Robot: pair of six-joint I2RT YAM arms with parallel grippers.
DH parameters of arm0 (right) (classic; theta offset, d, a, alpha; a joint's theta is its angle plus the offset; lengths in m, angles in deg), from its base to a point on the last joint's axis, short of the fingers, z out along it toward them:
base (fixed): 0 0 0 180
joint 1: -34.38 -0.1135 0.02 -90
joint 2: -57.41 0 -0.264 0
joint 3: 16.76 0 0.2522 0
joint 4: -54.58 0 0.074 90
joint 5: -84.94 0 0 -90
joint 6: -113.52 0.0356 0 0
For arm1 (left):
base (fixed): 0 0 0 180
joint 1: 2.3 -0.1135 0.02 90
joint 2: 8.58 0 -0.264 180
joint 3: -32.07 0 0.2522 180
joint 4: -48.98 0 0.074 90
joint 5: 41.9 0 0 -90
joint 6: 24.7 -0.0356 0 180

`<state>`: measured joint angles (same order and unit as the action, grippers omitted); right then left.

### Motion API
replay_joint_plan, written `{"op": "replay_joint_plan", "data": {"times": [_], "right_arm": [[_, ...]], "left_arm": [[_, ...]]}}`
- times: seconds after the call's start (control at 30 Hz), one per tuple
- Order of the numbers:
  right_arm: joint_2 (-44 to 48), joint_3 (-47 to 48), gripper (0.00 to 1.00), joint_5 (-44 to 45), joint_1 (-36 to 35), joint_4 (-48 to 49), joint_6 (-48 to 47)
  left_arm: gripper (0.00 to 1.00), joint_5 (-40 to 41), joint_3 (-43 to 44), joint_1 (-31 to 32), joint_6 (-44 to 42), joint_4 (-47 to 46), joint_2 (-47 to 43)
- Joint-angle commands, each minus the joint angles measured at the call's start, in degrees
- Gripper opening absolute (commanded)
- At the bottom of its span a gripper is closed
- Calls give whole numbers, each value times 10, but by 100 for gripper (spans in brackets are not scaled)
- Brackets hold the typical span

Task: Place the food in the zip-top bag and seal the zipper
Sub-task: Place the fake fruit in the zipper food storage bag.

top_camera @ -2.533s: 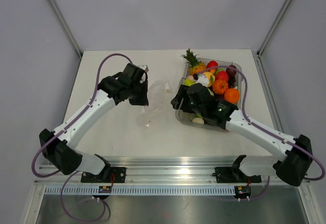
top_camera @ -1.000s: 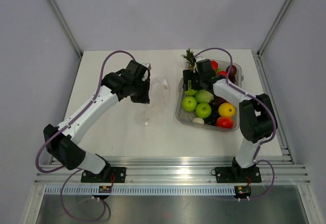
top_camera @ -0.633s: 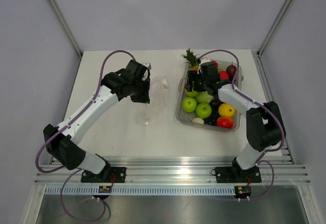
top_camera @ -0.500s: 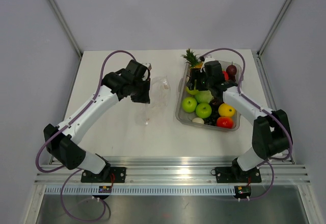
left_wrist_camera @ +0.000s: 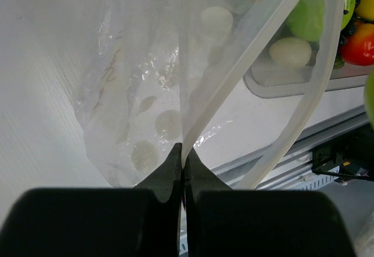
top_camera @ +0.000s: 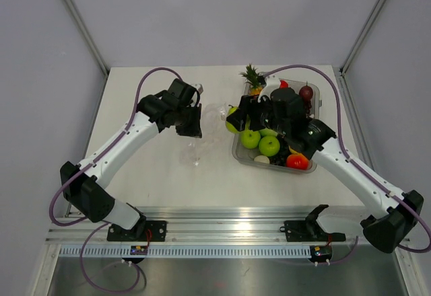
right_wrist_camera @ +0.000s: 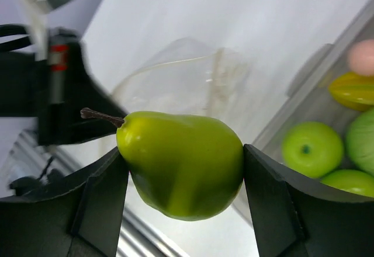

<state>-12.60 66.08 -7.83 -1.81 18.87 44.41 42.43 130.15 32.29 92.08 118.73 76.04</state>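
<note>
My right gripper is shut on a green pear, held in the air just left of the clear tray. In the right wrist view the pear sits between both fingers, above and near the clear zip-top bag. My left gripper is shut on the bag's mouth edge and holds the bag up, mouth open. The zipper strip runs up from the jaws. Green apples, a pineapple and red pieces lie in the tray.
The tray stands right of the bag, with a cream piece and a green apple near its left wall. Metal rails run along the near table edge. Walls enclose the table on three sides.
My right gripper has lifted the green pear out of the tray and moved it left toward the bag. My left gripper has shifted slightly right, still holding the bag.
</note>
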Motion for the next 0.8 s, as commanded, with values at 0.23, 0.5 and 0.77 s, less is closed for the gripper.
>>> {"op": "replay_joint_plan", "data": {"times": [0.23,0.5,0.77], "right_arm": [[-16,32,55,24,-95,27,100],[-77,41,80,105,-98,18,104],[-51,70,99,130,-98,-23,84]], "left_arm": [[0,-57,47,-1,16,-16,6],[0,-127,43,-2,23,-32,-18],[0,-152,31,-21,25,-40,-24]]}}
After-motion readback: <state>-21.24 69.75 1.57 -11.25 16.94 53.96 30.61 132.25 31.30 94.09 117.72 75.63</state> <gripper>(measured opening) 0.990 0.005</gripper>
